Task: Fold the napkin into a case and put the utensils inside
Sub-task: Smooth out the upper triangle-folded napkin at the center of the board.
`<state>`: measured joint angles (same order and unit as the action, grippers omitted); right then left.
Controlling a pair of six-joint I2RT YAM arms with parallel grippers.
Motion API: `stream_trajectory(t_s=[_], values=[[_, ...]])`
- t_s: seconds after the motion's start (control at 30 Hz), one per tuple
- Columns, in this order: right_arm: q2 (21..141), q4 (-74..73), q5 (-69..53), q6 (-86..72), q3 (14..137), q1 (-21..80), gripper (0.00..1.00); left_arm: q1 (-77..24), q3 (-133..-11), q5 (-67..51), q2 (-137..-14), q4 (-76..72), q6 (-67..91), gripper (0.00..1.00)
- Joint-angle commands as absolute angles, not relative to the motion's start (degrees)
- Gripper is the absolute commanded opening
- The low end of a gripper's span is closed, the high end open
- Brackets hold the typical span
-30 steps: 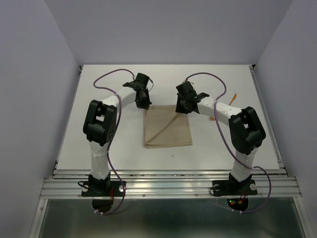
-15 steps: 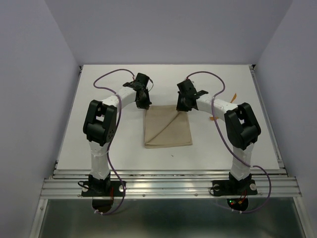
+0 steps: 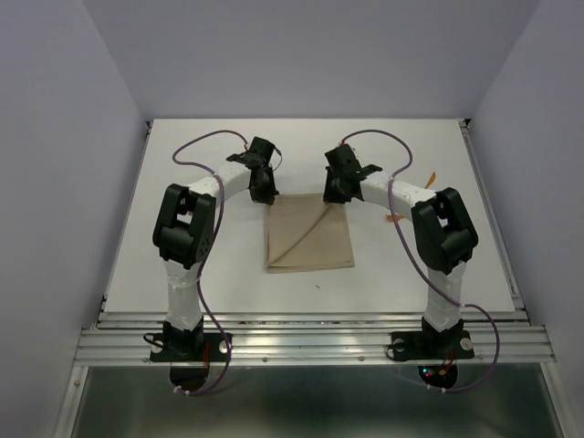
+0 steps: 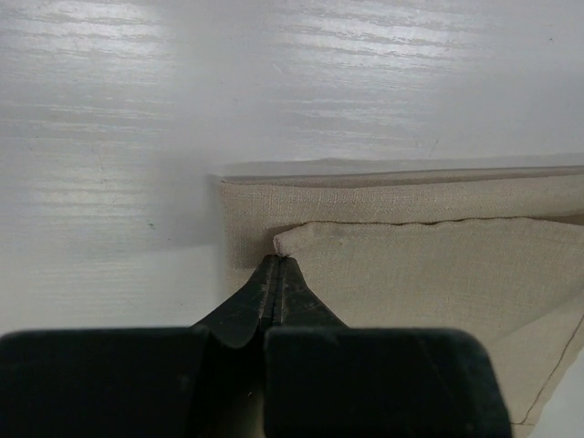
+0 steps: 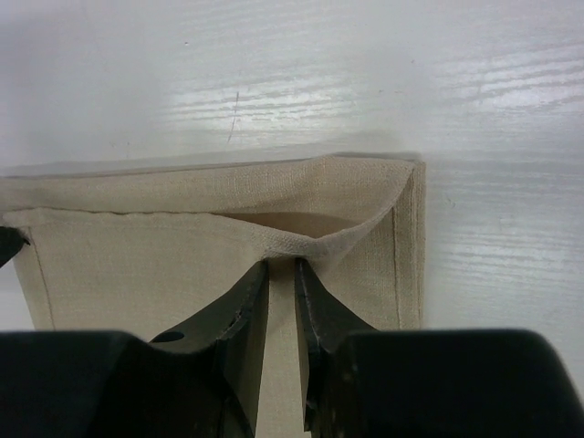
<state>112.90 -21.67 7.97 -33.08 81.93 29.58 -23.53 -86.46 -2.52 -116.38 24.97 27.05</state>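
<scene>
The tan napkin (image 3: pixel 308 233) lies folded on the white table with a diagonal crease across it. My left gripper (image 3: pixel 261 188) is at its far left corner. In the left wrist view the left gripper (image 4: pixel 277 261) is shut, pinching the corner of the top layer of the napkin (image 4: pixel 420 265). My right gripper (image 3: pixel 335 192) is at the far right corner. Its narrow jaws (image 5: pixel 282 265) hold the top layer's hem of the napkin (image 5: pixel 137 265), which is lifted into a small open pocket. Two orange utensils (image 3: pixel 432 177) (image 3: pixel 395 217) lie to the right, partly hidden by the right arm.
Purple cables loop over both arms. The table's raised back edge (image 3: pixel 310 119) runs behind the grippers, and side rails (image 3: pixel 493 219) border the table. The metal rail (image 3: pixel 310 342) with the arm bases lies along the near edge.
The right arm has shifted a little toward the far side, its elbow drawn in, and its jaws narrowed slightly. The left arm and the napkin's body stay put.
</scene>
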Motion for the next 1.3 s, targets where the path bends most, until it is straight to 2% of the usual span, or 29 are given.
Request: stream_trajectory(t_s=[0.0, 0.57, 0.6, 0.67, 0.7, 0.73, 0.77, 0.87, 0.97, 1.03, 1.07, 1.17, 1.27], values=[[114.9, -19.5, 9.0, -31.4, 85.6, 29.2, 0.24, -23.6, -85.3, -2.1, -111.5, 24.3, 27.2, 0.0], [120.2, -19.5, 9.7, -29.2, 87.6, 29.2, 0.24, -23.5, -86.0, -0.6, -111.5, 24.4, 26.4, 0.0], [120.4, -19.6, 9.5, -29.3, 87.5, 29.2, 0.24, -23.5, -86.0, -0.6, -111.3, 24.9, 26.4, 0.12], [120.5, -19.6, 9.4, -29.4, 87.2, 29.2, 0.24, -23.5, -86.2, 2.9, -109.7, 25.6, 26.1, 0.25], [120.4, -19.6, 9.2, -29.4, 87.0, 29.2, 0.24, -23.5, -86.5, 3.8, -109.1, 26.5, 26.1, 0.36], [120.2, -19.6, 9.1, -29.5, 86.7, 29.2, 0.23, -23.5, -87.0, 5.4, -108.2, 27.0, 25.9, 0.38], [120.1, -19.6, 9.1, -29.5, 86.5, 29.2, 0.23, -23.5, -87.3, 6.5, -106.5, 27.6, 25.7, 0.47], [119.8, -19.6, 9.0, -29.5, 86.0, 29.2, 0.23, -23.6, -87.8, 9.3, -102.6, 29.4, 25.8, 0.58], [119.4, -19.7, 8.7, -29.5, 85.4, 29.2, 0.23, -23.9, -85.7, 8.5, -98.8, 29.7, 25.9, 0.58], [119.2, -19.7, 8.6, -29.6, 85.2, 29.2, 0.23, -25.0, -82.2, 4.9, -97.0, 28.9, 26.5, 0.51], [119.2, -19.7, 8.5, -29.6, 85.1, 29.2, 0.23, -25.7, -80.8, 2.7, -95.5, 28.1, 27.2, 0.44], [119.1, -19.7, 8.2, -29.8, 84.9, 29.2, 0.23, -26.9, -74.0, -6.3, -92.7, 24.1, 28.7, 0.31], [118.8, -19.7, 7.6, -30.0, 84.6, 29.2, 0.23, -28.8, -66.6, -11.6, -90.5, 18.6, 31.7, 0.11]])
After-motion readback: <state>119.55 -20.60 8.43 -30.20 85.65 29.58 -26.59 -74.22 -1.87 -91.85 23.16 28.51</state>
